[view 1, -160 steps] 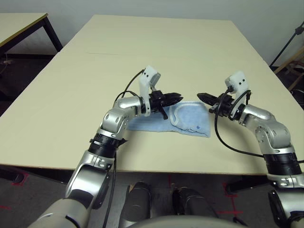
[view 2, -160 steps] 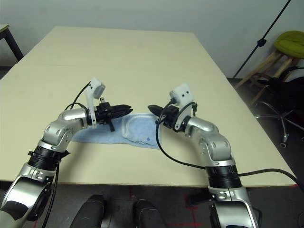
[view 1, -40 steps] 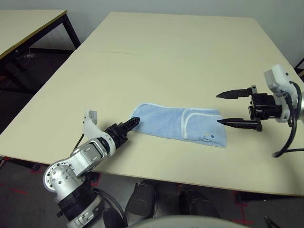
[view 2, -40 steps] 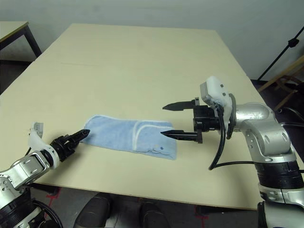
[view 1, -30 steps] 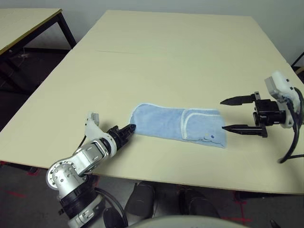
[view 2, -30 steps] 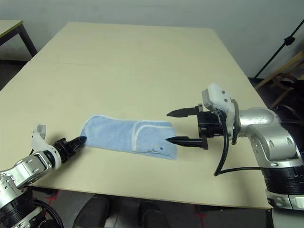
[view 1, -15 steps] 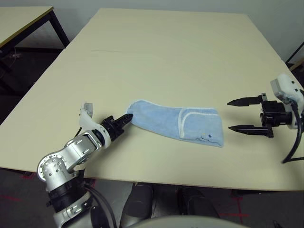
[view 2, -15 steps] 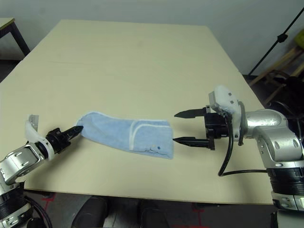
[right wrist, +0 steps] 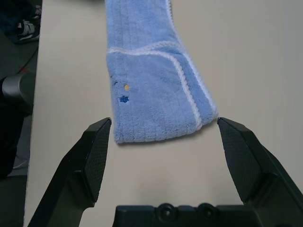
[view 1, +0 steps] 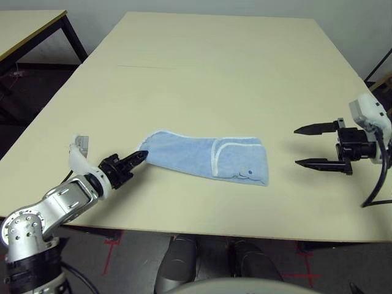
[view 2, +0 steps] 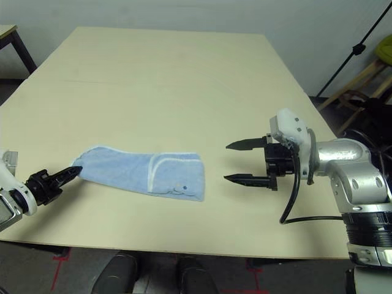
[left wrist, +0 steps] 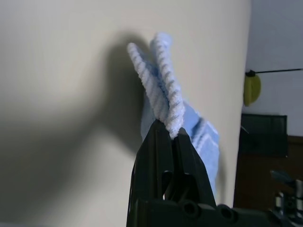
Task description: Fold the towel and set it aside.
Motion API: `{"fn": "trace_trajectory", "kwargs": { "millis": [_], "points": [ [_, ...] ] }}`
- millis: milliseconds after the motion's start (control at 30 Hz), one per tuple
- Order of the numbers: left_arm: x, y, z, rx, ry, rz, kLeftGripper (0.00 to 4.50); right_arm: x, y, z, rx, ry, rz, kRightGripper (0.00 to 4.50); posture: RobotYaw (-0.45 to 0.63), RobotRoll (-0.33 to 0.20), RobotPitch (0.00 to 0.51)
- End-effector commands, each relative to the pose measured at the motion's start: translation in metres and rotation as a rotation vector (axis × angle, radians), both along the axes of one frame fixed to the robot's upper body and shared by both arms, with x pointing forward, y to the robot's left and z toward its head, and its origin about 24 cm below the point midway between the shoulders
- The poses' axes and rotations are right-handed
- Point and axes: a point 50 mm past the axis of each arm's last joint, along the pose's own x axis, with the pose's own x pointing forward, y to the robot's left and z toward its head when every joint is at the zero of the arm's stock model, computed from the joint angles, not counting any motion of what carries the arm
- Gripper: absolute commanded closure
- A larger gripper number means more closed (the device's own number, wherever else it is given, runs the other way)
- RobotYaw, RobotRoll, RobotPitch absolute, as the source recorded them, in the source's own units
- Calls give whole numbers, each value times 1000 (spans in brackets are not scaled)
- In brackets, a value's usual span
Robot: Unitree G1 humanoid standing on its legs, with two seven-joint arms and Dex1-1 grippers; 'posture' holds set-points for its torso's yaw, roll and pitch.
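Observation:
The folded light-blue towel (view 1: 205, 158) lies as a long strip near the table's front edge, its white edging and small dark mark (right wrist: 123, 99) at the right end. My left gripper (view 1: 141, 157) is shut on the towel's left end, pinching the doubled terry edge (left wrist: 165, 106). My right gripper (view 1: 298, 146) hangs open to the right of the towel, apart from it, with nothing between its fingers (right wrist: 97, 156).
The towel lies on a wide beige table (view 1: 220, 67) with bare surface behind it and to both sides. Another table (view 1: 30, 27) stands at the far left. A stand and a green chair (view 2: 383, 52) are at the right.
My left gripper has pulled the towel's left end leftward, dragging the whole towel left along the table. The right gripper has stayed open in about the same place.

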Motion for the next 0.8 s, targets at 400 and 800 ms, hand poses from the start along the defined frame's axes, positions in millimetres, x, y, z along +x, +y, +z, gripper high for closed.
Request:
{"fn": "trace_trajectory", "kwargs": {
  "millis": [400, 800],
  "points": [
    [55, -119, 36, -27, -139, -601, 4485, -8, -6, 0, -24, 25, -23, 0, 135, 0, 121],
    [52, -168, 9, 36, -83, -887, 4485, -16, -11, 1, -29, 27, -66, 0, 114, 0, 126]
  ]
}}
